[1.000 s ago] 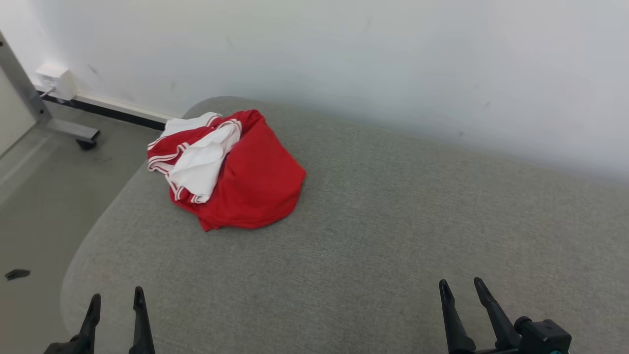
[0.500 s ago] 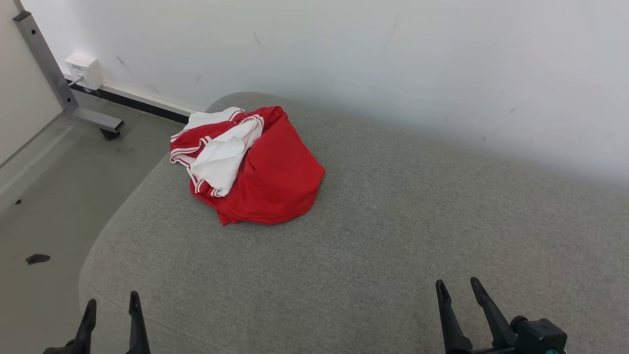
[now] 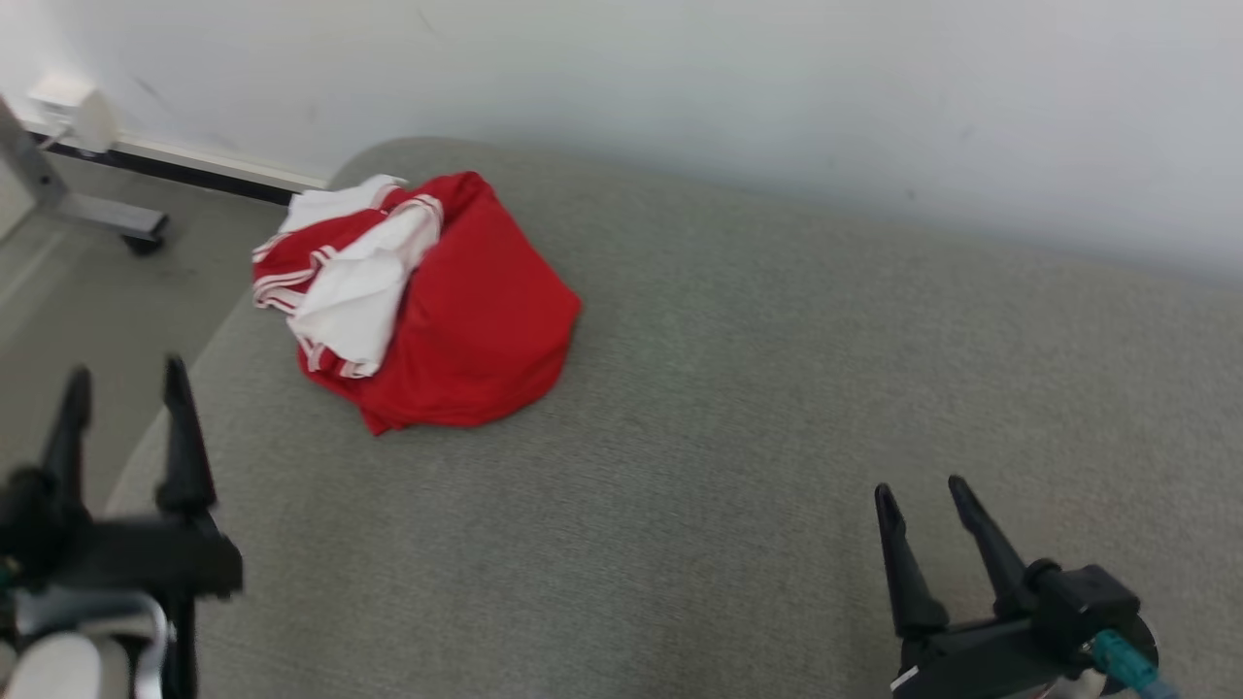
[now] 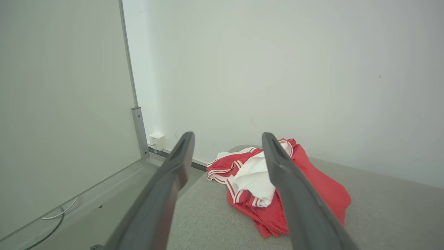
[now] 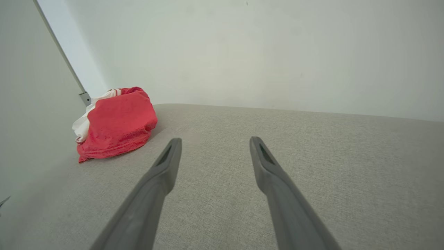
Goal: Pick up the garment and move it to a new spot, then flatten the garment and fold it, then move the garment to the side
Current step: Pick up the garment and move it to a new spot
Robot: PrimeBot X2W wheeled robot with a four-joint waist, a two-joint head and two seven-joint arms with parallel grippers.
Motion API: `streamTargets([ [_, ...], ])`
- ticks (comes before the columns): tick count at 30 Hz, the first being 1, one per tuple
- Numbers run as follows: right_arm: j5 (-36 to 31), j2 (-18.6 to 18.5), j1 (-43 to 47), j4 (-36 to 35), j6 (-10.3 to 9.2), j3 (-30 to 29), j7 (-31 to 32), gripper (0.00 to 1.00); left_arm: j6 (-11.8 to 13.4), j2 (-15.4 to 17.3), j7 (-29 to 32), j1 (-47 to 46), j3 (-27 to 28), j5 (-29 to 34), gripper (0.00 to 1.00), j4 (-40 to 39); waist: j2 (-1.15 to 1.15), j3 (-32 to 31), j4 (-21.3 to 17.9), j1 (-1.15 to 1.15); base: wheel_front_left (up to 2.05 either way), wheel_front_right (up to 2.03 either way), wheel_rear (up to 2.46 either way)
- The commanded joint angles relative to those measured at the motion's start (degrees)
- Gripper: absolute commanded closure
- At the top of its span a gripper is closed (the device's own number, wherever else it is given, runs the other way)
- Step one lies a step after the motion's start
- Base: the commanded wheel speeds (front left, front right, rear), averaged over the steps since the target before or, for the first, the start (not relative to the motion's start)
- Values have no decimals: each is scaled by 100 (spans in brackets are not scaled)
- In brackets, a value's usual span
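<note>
**Both grippers empty; garment not yet taken up**

The left gripper (image 3: 126, 377) stands with jaws fully apart and holds nothing, near the worktop's left edge. The right gripper (image 3: 921, 488) is likewise spread wide and empty, low over bare upholstery. Well apart from both, the garment (image 3: 466, 311) lies bunched in a red heap with white striped trim, near the far left corner of the grey upholstered worktop (image 3: 757, 388). Assessment: light, limp cloth, liable to sag and drag. It is best pinched at the raised white folds or a trimmed hem.
</note>
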Motion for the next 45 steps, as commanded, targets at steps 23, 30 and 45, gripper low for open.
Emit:
streamTargets([
  [23, -300, -194, -617, -789, -14, -594, -6, 0, -615, 1492, 670, -3313, 407, -492, 0, 1973, 0, 2048, -2240, 0, 0, 0, 0],
  [30, -318, -172, -685, -764, -14, -598, -9, 0, -849, 1729, 1173, -3476, 173, -539, 0, 3139, 0, 2139, -2309, 0, 0, 0, 0],
  [45, -316, -137, -709, -653, -14, -547, -38, 0, -1058, 1752, 884, -3670, -220, -661, 100, 4836, 0, 2008, -2267, 0, 0, 0, 0],
])
